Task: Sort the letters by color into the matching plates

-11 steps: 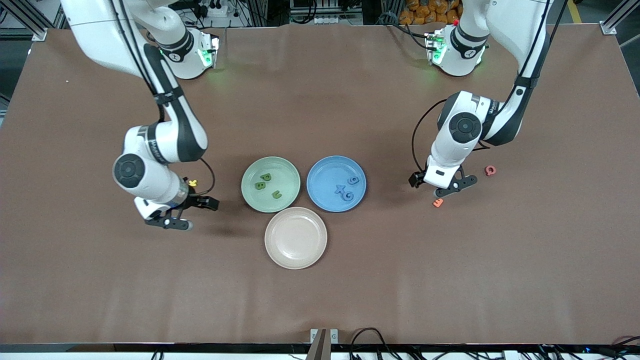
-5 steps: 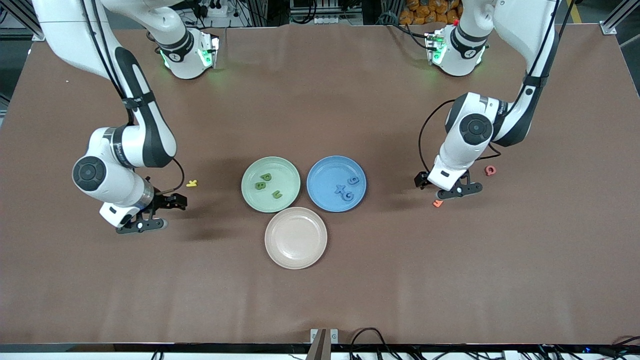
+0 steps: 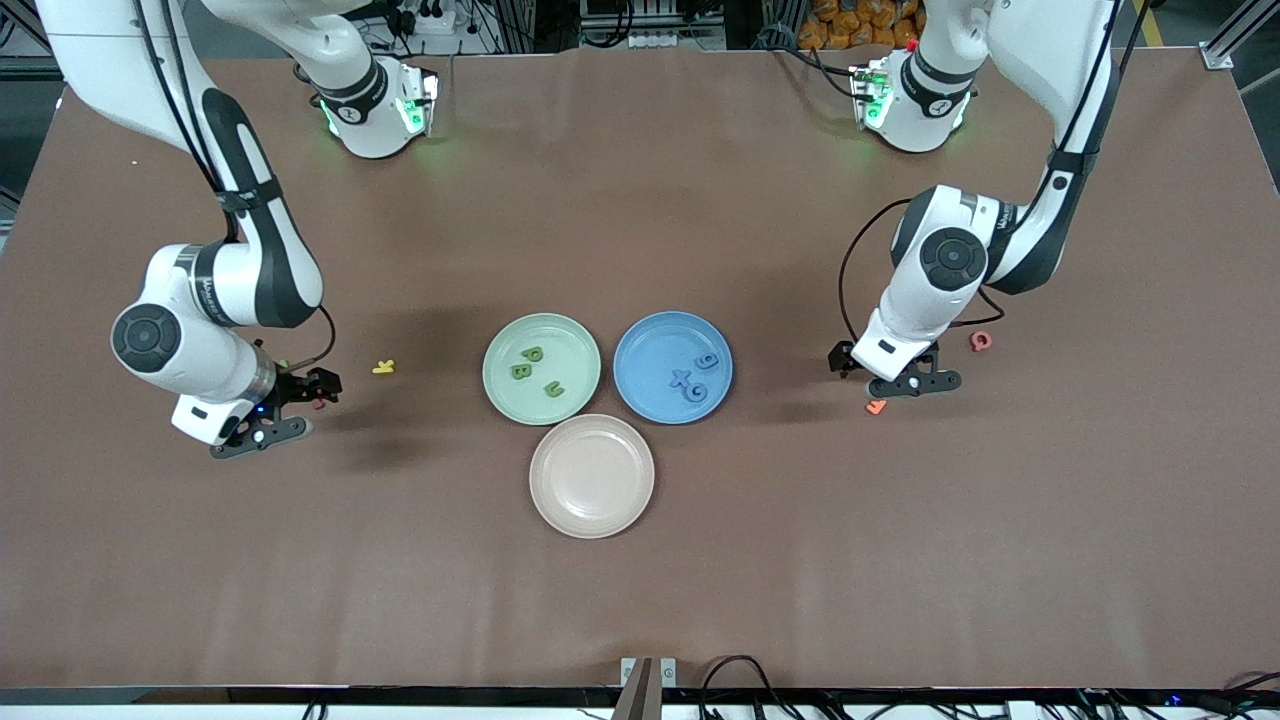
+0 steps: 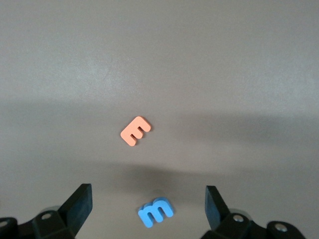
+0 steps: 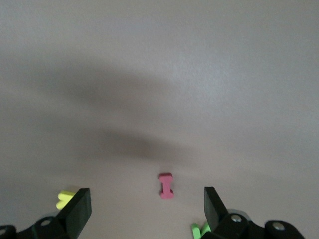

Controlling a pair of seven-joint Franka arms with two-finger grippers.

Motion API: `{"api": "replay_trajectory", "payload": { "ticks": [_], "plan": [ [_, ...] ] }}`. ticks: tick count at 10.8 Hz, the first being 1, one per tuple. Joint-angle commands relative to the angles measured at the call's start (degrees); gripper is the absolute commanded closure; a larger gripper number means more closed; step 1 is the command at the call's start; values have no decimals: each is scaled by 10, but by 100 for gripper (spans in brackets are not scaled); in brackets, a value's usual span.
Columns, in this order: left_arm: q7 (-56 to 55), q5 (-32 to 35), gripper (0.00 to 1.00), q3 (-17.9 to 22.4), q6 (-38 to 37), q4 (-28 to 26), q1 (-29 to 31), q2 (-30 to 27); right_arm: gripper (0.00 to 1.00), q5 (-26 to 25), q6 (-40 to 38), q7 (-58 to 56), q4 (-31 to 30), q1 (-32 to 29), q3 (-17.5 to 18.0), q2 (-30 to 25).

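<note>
The mint green plate holds three green letters. Beside it, the blue plate holds three blue letters. My left gripper hangs open low over the table toward the left arm's end. In the left wrist view a blue letter "m" lies on the table between the open fingers of my left gripper, untouched. My right gripper is open toward the right arm's end. In the right wrist view a green letter lies beside one finger of my right gripper.
A beige-pink plate sits nearer the camera than the other two. An orange "E" lies by the left gripper, a red piece toward the left arm's end. A pink piece and a yellow piece lie near the right gripper.
The right arm has swung away from the plates toward its end of the table. The left gripper has shifted slightly toward its end. Both grippers stay open.
</note>
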Motion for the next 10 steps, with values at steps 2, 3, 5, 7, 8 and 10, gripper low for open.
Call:
{"api": "replay_trajectory", "payload": {
  "ticks": [2, 3, 5, 7, 8, 10],
  "plan": [
    [120, 10, 0, -4, -67, 16, 8, -23, 0, -23, 111, -79, -115, -38, 10, -46],
    [122, 10, 0, -3, -77, 22, 8, -22, 0, -23, 133, -89, -132, -46, 10, -49],
    [127, 11, 0, -2, -122, 52, 8, -16, 0, -47, 137, -123, -149, -75, 16, -63],
    [126, 12, 0, -2, -144, 68, 6, -14, 0, -54, 152, -156, -171, -93, 19, -75],
    [127, 12, 0, -2, -144, 75, 6, -11, 0, -54, 164, -173, -183, -102, 19, -77],
    [130, 13, 0, -2, -144, 84, 0, 2, 0, -54, 192, -189, -200, -118, 20, -76]
  ]
}}
